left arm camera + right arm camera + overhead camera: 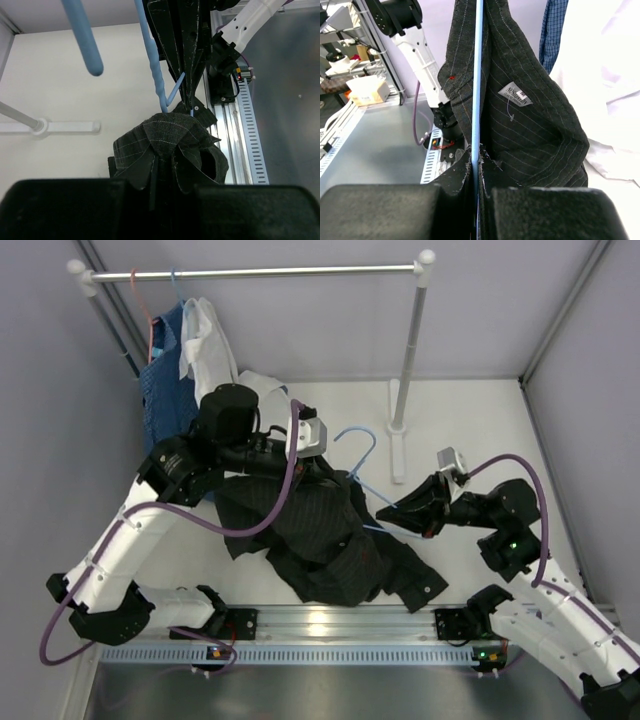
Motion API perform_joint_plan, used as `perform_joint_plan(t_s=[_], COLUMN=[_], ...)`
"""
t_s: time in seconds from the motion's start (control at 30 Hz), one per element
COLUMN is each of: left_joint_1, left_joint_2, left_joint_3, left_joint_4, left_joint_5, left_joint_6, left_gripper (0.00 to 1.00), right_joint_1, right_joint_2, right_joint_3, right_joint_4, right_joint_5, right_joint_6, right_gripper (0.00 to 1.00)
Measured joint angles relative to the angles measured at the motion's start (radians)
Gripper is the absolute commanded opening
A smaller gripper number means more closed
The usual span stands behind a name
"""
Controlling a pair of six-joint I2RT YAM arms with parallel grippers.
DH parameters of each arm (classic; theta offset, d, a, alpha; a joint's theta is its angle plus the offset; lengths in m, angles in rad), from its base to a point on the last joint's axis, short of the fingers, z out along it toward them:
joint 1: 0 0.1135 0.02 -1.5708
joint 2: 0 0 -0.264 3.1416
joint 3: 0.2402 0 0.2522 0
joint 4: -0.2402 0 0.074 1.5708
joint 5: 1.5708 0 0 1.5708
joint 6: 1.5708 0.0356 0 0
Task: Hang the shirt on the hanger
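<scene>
My left gripper (162,167) is pinched tight on a bunched fold of the black pinstriped shirt (320,530). My right gripper (478,167) is clamped on the light-blue wire hanger (479,75), with dark fabric draped on both sides of the wire. Most of the shirt hangs in the air between the arms, the hanger's hook poking out behind it
</scene>
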Motion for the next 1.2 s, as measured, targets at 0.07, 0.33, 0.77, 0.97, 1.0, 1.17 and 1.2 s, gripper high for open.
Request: perform_joint_plan(t_s=[0.07,0.33,0.77,0.97,1.0,1.17,1.2], left_joint_1=[0.003,0.0,-0.001,-0.001,-0.001,-0.001,-0.001], left_joint_2=[0.0,-0.002,-0.071,-0.204,-0.239,-0.392,-0.416], left_joint_3=[-0.01,-0.084,-0.126,-0.252,-0.283,-0.392,-0.406], left_joint_4=[0.001,0.014,0.027,0.036,0.043,0.042,0.043], left_joint_5=[0.009,0.035,-0.251,-0.185,-0.158,-0.04,-0.023], left_joint_6=[-0.005,-0.021,-0.183,-0.263,-0.275,-0.333,-0.339], left_gripper=[0.0,0.0,0.0,0.0,0.0,0.0,0.0], right_joint_1=[0.0,0.001,0.001,0.001,0.001,-0.026,-0.046], right_joint_2=[0.0,-0.021,-0.234,-0.272,-0.261,-0.045,0.01], right_joint_3=[0.003,0.042,0.148,0.148,0.148,0.154,0.151], right_joint_4=[-0.017,-0.045,-0.697,-0.936,-0.947,-0.945,-0.918], right_joint_5=[-0.002,0.092,0.882,1.118,1.127,1.018,0.929], right_joint_6=[-0.009,-0.025,0.152,0.367,0.383,0.358,0.336], right_gripper=[0.0,0.98,0.96,0.92,0.91,0.83,0.8])
